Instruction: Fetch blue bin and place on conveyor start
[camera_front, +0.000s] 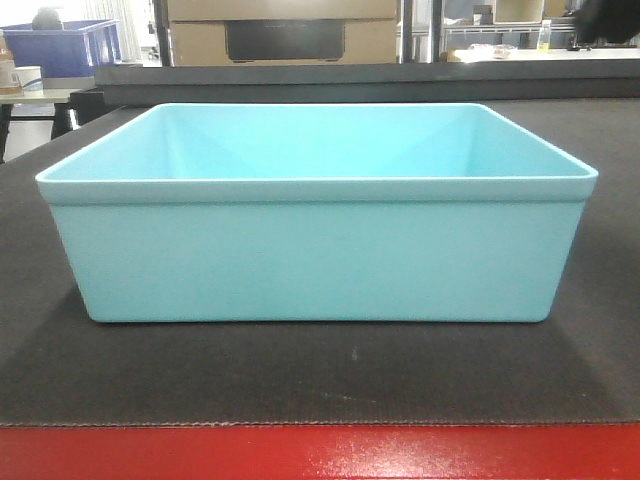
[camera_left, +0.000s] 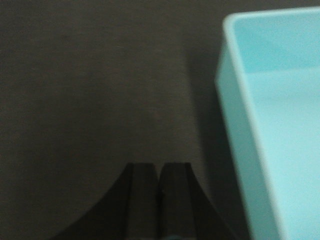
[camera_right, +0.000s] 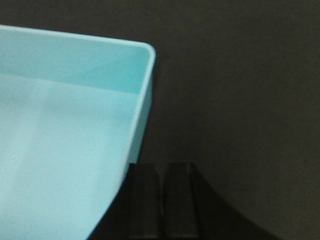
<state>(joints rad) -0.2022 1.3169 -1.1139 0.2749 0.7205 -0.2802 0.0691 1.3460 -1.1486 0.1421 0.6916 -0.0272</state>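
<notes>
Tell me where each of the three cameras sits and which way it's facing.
Front view: low, level, facing the light aqua smooth plastic tub on the dark grey woven belt; a blurred robot part shows at the top right corner.
Left wrist: looks down past the shut left gripper, outside the tub's wall.
Right wrist: looks down past the shut right gripper, outside the opposite wall.
All three views share tub and belt.

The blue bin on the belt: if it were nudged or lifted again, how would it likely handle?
The blue bin looks empty, so it is probably light for its size. Its smooth plastic walls may slip in a pinch grip; the thin flared rim seems the better hold. Wide, low and flat on the woven conveyor start, it should slide rather than tip.
</notes>
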